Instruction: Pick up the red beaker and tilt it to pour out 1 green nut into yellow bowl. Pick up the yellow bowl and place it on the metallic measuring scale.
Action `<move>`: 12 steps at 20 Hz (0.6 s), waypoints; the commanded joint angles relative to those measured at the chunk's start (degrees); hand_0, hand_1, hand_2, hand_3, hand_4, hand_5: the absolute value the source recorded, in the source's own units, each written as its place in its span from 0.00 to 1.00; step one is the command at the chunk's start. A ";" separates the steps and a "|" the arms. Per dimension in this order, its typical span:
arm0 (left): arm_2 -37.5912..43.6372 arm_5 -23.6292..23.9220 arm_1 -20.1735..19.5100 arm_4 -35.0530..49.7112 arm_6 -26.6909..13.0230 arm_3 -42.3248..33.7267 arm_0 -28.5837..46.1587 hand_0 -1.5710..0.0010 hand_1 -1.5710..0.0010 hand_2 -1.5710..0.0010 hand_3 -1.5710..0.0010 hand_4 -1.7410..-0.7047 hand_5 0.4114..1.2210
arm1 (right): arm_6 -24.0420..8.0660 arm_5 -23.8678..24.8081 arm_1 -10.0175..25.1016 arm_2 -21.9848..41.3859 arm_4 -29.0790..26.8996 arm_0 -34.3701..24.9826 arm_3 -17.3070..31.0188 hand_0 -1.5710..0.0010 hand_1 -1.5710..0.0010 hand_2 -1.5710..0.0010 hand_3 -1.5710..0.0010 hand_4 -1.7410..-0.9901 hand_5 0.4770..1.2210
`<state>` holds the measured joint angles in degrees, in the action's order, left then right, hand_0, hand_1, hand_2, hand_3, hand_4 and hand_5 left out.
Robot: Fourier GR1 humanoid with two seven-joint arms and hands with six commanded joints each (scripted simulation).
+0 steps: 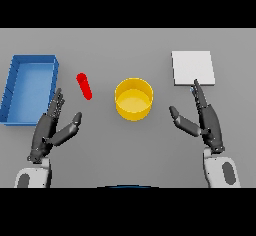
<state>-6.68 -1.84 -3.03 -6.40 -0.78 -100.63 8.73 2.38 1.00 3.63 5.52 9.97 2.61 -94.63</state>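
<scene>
Grey worktop [130, 150] fills the whole view, flat and plain, with wide bare stretches along its far edge and across the near middle between the two arms.

At the far left sits a blue rectangular plastic bin [31, 68], open-topped; its left wall runs close to the edge of the view. At the far right lies a flat pale square metallic measuring scale [193, 68], well apart from everything but the right hand. Between them, a little nearer, stands a round yellow bowl [133, 98], upright, with open worktop on every side. Nothing lies inside it. Left of the bowl, between it and the bin, a small red beaker [84, 86] stands upright on the surface, touching neither; its mouth and contents are too small to read.

Robot's left hand [50, 127] rests near left, fingers straight and spread, thumb out, holding nothing, fingertips reaching past the bin's near corner. Right hand [205, 117] is likewise wide and holding nothing, its fingertips reaching the scale's near edge.
</scene>
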 commanded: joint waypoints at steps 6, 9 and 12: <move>-0.03 0.94 1.09 -1.22 -2.72 4.04 -3.83 1.00 1.00 1.00 1.00 0.53 0.30 | 1.04 -2.48 0.28 -0.65 -3.09 0.09 -0.25 1.00 1.00 1.00 1.00 0.60 0.19; 1.22 2.09 0.93 -2.37 -2.19 9.25 -8.10 1.00 1.00 1.00 1.00 0.52 0.31 | 0.62 -2.56 0.22 -0.61 -3.07 -0.52 -0.14 1.00 1.00 1.00 1.00 0.60 0.20; 2.86 3.16 1.14 -2.78 -1.49 15.81 -13.71 1.00 1.00 1.00 1.00 0.51 0.31 | 0.33 -2.96 0.51 -0.90 -3.45 -0.62 0.07 1.00 1.00 1.00 1.00 0.60 0.19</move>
<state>-3.82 1.35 -1.89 -9.18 -2.53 -84.84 -5.04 2.67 -1.95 4.14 4.61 6.51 1.97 -94.57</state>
